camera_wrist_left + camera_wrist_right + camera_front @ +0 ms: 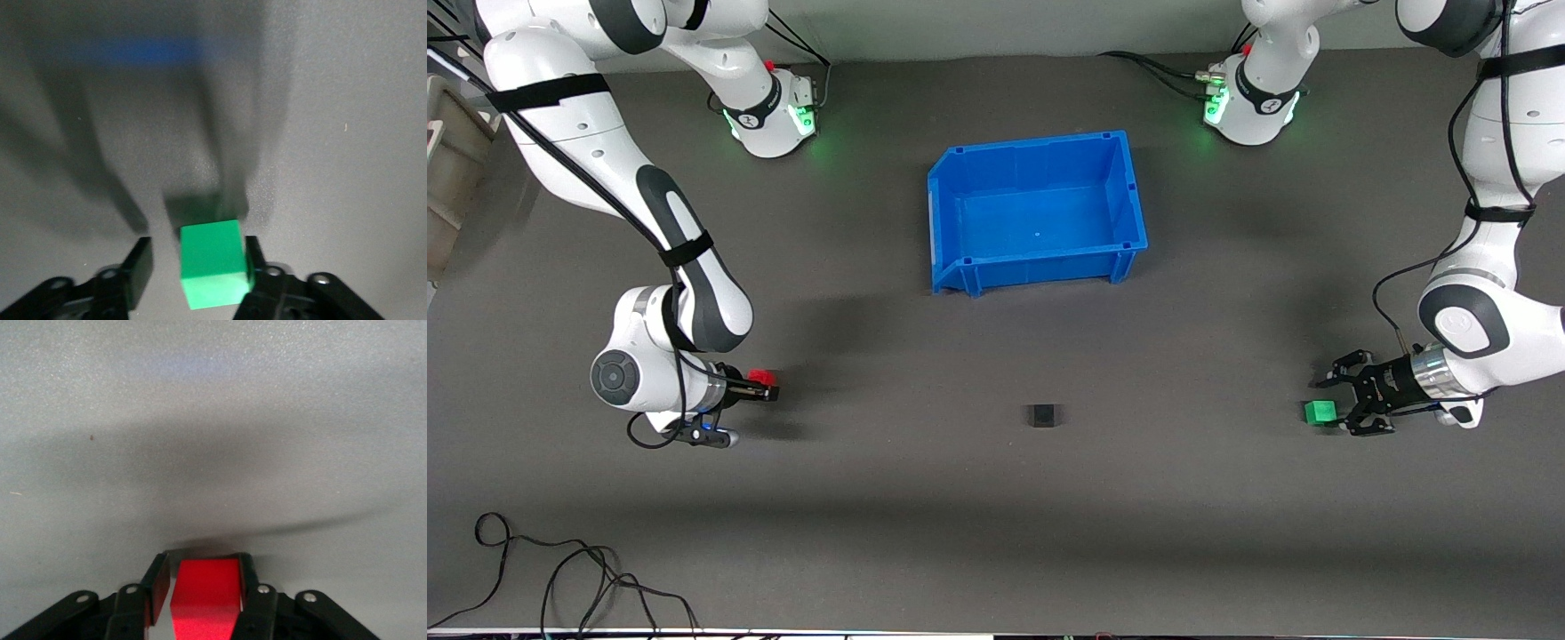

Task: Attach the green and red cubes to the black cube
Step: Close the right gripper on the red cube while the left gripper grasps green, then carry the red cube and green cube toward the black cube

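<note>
Right tool [199, 587] straddles red cube [205, 600]; left tool [197, 263], part-closed, straddles green cube [213, 263]; black cube [1041, 414] sits mid-frame between my arms.

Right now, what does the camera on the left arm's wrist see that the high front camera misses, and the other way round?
Only the left wrist view shows close up the gap between one finger and the green cube. Only the front view shows the black cube, the blue bin and the right gripper at the red cube. Both show the left gripper around the green cube on the grey mat.
</note>
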`<action>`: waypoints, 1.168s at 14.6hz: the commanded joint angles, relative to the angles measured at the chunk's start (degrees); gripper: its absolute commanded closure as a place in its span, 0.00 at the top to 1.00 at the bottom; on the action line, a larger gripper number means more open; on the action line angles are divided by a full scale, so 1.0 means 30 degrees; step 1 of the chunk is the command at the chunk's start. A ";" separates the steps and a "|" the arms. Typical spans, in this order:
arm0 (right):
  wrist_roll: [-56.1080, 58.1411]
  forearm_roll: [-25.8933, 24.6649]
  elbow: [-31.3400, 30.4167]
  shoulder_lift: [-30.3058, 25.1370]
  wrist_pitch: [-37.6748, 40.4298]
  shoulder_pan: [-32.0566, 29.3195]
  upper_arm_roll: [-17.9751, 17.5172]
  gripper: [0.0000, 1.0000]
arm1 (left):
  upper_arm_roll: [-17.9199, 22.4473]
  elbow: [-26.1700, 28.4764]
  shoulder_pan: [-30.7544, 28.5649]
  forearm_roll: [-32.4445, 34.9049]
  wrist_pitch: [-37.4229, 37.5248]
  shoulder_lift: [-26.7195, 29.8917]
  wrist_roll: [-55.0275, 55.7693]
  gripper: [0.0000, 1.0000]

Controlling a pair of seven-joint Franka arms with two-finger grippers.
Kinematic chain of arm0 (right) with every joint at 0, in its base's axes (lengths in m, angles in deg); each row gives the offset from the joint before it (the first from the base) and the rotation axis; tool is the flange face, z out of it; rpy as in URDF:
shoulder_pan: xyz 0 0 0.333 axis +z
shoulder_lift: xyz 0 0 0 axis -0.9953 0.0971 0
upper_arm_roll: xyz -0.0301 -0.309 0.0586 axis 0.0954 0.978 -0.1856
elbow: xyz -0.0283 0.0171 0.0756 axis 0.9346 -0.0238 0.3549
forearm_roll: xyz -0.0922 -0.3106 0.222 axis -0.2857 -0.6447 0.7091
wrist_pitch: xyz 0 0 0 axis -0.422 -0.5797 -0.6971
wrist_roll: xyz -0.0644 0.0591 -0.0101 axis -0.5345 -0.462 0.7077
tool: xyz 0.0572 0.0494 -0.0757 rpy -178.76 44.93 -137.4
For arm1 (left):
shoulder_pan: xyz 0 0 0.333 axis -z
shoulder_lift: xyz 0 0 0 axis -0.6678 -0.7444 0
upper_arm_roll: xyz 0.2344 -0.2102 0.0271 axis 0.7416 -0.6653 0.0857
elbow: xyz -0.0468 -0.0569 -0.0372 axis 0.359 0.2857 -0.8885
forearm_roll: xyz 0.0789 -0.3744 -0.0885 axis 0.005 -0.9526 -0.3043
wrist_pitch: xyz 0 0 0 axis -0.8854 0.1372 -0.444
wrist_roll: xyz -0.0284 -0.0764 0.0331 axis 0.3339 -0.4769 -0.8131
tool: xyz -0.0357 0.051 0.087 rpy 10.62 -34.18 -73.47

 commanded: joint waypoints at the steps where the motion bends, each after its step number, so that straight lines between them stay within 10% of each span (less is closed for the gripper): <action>1: -0.0310 0.0099 -0.0626 -0.0492 -0.0444 0.0246 0.0217 0.41 | 0.0079 0.0037 0.0196 -0.0408 -0.0204 0.0019 -0.0378 0.09; 5: -0.0310 0.0099 -0.0597 -0.0580 -0.0444 0.0246 0.0246 0.00 | -0.0009 -0.0546 0.0342 -0.0350 0.0555 0.0631 0.0117 0.00; 13: -0.3173 0.0333 0.1129 -0.1196 0.0109 0.0246 0.0188 0.00 | -0.0009 -0.1193 0.5223 -0.0232 0.1880 0.2216 0.6091 0.00; 17: -1.0453 0.0363 0.3235 -0.1166 0.2450 0.1004 0.0041 0.00 | -0.0009 -0.2273 0.8187 -0.0261 0.0617 0.1195 0.7707 0.00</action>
